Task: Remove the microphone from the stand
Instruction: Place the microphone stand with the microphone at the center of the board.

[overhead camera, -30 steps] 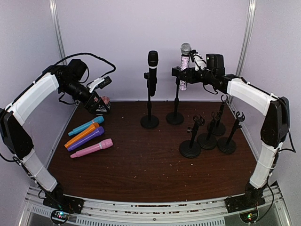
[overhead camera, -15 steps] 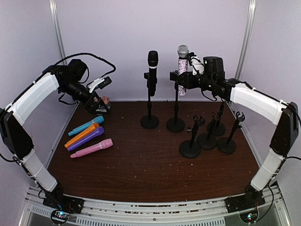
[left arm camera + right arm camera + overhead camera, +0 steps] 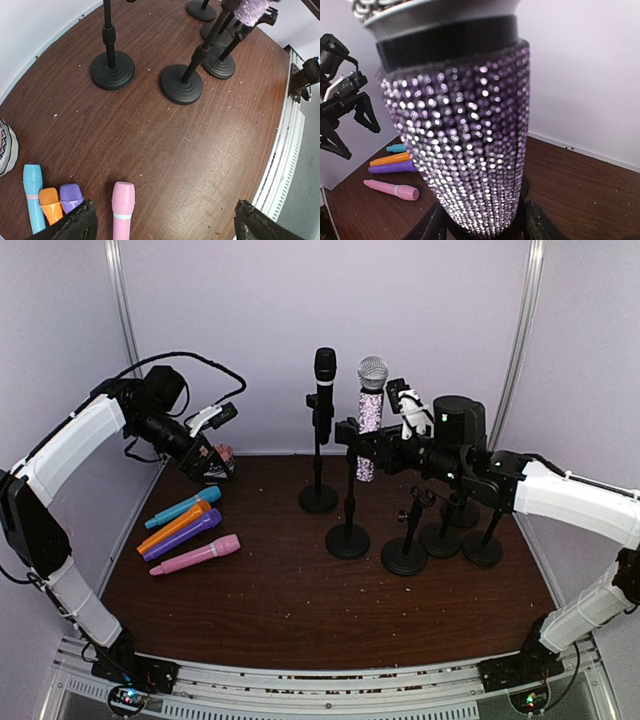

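Sparkly microphone (image 3: 370, 405) and stand (image 3: 347, 538) now nearer, leftward, right tool (image 3: 352, 434) clamped around the microphone's lower body.

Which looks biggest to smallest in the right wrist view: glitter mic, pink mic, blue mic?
1. glitter mic: fills the frame, but it is nearest the camera.
2. pink mic.
3. blue mic: only its end shows, so its rank is unsure.

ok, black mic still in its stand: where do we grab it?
Grip the black microphone on the bare handle under its head, above the clip of its stand, fingers level, from the front. It stands upright, so lift straight up. The right gripper is on the sparkly microphone.
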`<action>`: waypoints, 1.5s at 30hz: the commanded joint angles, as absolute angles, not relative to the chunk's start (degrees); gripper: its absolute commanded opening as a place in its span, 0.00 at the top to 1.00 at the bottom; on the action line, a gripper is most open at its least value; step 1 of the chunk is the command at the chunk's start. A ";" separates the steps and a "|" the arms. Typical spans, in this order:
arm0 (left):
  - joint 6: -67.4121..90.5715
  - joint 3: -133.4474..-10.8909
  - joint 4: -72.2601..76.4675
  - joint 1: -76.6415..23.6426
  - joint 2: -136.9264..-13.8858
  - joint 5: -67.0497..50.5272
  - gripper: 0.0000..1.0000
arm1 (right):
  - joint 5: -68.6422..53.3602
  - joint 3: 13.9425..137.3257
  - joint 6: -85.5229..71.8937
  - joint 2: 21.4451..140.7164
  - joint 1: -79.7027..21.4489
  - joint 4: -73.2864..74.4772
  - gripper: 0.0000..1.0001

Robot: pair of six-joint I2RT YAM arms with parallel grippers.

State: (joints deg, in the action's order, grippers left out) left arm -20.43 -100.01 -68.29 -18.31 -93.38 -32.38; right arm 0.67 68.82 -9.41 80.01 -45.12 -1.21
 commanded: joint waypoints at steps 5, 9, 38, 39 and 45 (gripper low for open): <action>-21.31 -101.19 -69.43 -17.75 -91.66 -34.97 0.02 | 3.81 71.30 -11.57 79.89 -54.90 -13.91 1.00; -22.80 -101.30 -70.16 -17.70 -90.98 -36.03 0.02 | 3.30 74.53 -11.75 83.25 -57.64 -15.48 1.00; -50.20 -116.73 -77.62 -30.33 -103.05 -56.81 0.02 | -1.45 65.04 -13.84 73.61 -59.68 -11.17 0.32; -50.71 -118.01 -77.61 -31.09 -103.74 -56.72 0.02 | -1.80 65.41 -13.76 73.54 -59.71 -10.64 0.33; -51.81 -123.11 -77.61 -33.49 -107.54 -57.80 0.02 | -3.75 67.62 -13.66 74.69 -59.73 -8.53 0.42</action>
